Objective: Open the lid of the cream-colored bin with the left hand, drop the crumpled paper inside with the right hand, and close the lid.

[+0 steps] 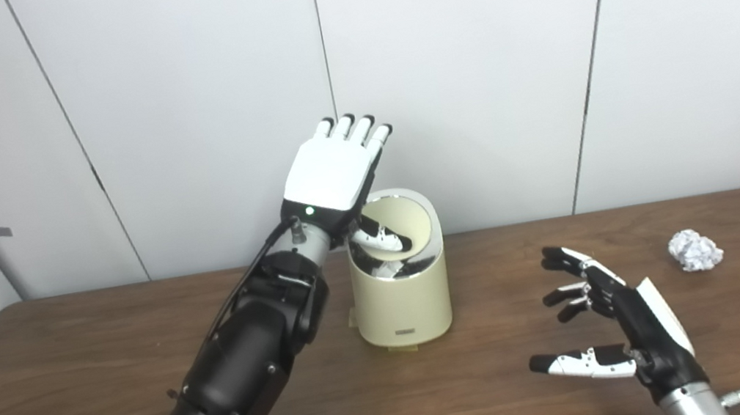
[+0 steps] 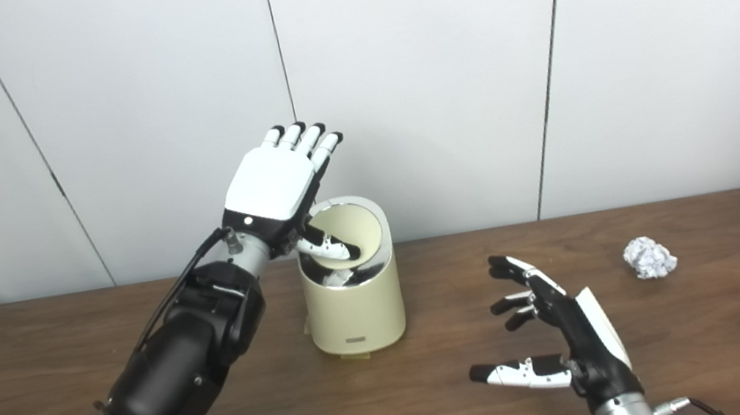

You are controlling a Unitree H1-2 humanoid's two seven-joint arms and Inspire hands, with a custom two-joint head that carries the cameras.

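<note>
the table was brown wood with a visible grain and a soft sheen. the bin looked like smooth matt cream plastic, its rim a mirror-bright metal. the paper ball was white, creased and rough.

Bright, even overhead light, soft faint shadows on the table, slightly soft focus throughout.

The cream-colored bin stands on the wooden table, its lid tilted open. The left hand is raised flat just above and left of the bin, fingers straight, thumb against the lid. Right of the bin, the right hand hovers empty with fingers spread; the crumpled paper lies farther right.
</note>
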